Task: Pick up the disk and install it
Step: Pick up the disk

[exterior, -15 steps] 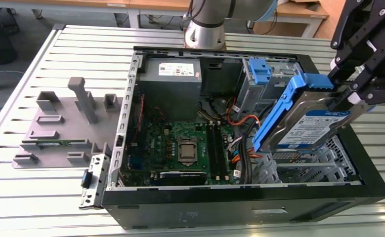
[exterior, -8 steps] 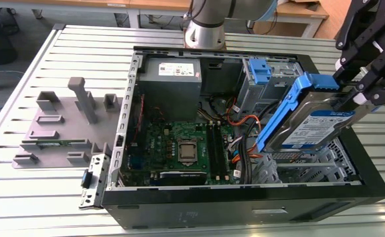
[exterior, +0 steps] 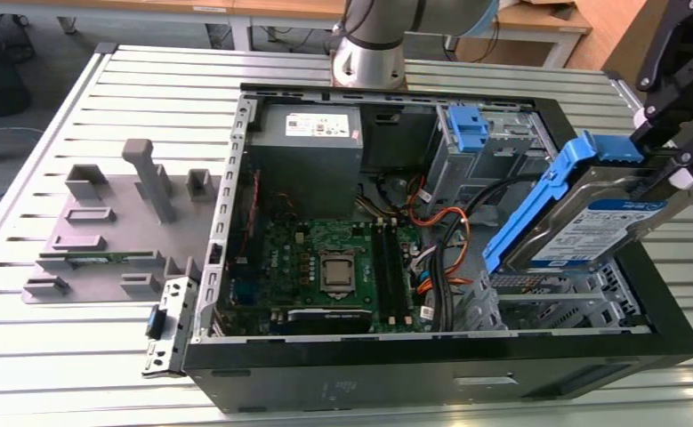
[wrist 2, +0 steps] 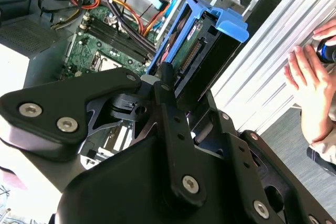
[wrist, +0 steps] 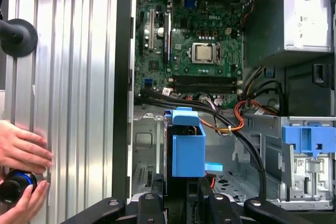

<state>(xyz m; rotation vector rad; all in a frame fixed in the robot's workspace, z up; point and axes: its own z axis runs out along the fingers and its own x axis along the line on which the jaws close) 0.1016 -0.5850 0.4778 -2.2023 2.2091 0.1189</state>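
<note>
The disk (exterior: 590, 227), a silver drive with a white-and-blue label in a blue carrier bracket, hangs tilted on edge above the open computer case (exterior: 441, 360), at the exterior view's right. My gripper (exterior: 664, 182) is shut on its upper end. In the second wrist view the black fingers (wrist 2: 164, 80) clamp the disk (wrist 2: 207, 30), which points down toward the metal drive bay. The first wrist view shows the disk's blue bracket (wrist: 188, 150) end-on, well above the bay floor (wrist: 147, 145).
Inside the case lie the motherboard (exterior: 322, 262), loose cables (exterior: 441, 222), a grey power-supply box (exterior: 310, 129) and a lone blue latch (exterior: 471, 129). A grey fixture plate (exterior: 115, 222) sits on the slatted table. A person's hands (wrist: 21, 153) hold a small dark object beside the case.
</note>
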